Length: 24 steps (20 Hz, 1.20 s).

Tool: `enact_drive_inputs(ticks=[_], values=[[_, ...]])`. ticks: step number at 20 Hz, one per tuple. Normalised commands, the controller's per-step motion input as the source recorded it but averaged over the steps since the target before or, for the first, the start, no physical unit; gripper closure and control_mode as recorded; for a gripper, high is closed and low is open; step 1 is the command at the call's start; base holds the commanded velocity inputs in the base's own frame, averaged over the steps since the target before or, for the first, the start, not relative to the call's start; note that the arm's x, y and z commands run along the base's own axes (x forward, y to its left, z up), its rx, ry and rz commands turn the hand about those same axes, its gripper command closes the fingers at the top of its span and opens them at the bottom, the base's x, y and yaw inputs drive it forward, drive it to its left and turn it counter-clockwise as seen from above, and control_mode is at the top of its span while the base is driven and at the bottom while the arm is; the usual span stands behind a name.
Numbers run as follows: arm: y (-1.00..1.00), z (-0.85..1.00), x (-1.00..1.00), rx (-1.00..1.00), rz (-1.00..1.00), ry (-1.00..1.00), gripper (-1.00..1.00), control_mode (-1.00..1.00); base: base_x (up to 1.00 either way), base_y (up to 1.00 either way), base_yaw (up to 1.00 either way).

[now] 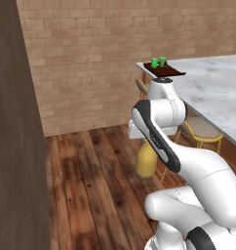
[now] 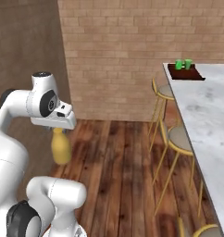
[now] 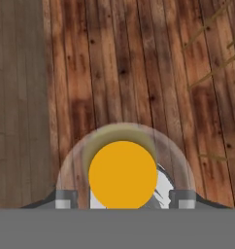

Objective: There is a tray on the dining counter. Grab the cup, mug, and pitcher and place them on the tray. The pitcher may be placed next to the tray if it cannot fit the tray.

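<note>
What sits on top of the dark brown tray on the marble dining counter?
Two small green vessels stand on the dark brown rectangular tray; which has a handle is too small to tell.

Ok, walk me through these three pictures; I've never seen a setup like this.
It is a white robot arm on a driving base in a simulated kitchen. Two pictures come from cameras on the base, behind the arm to its left and right. The third looks down along the gripper. The gripper holds the mustard-yellow pitcher above the wooden floor; the hand camera sees the pitcher from the top, between its fingers. Far off, on the marble dining counter, a dark tray already carries the green cup and mug. Stools stand alongside.
</note>
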Motion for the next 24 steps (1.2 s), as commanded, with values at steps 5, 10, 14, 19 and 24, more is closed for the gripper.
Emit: enact_drive_inputs(ticks=[5,10,14,19,24], values=[[0.0,0.0,0.0,0.0,0.0,0.0,1.0,1.0,1.0,0.0,-0.03],[0.0,0.0,0.0,0.0,0.0,0.0,1.0,1.0,1.0,0.0,-0.03],[0.0,0.0,0.0,0.0,0.0,0.0,1.0,1.0,0.97,0.0,-0.04],[0.0,0.0,0.0,0.0,0.0,0.0,1.0,1.0,0.96,0.0,-0.06],[0.0,0.0,0.0,0.0,0.0,0.0,1.0,1.0,0.83,0.0,-0.11]])
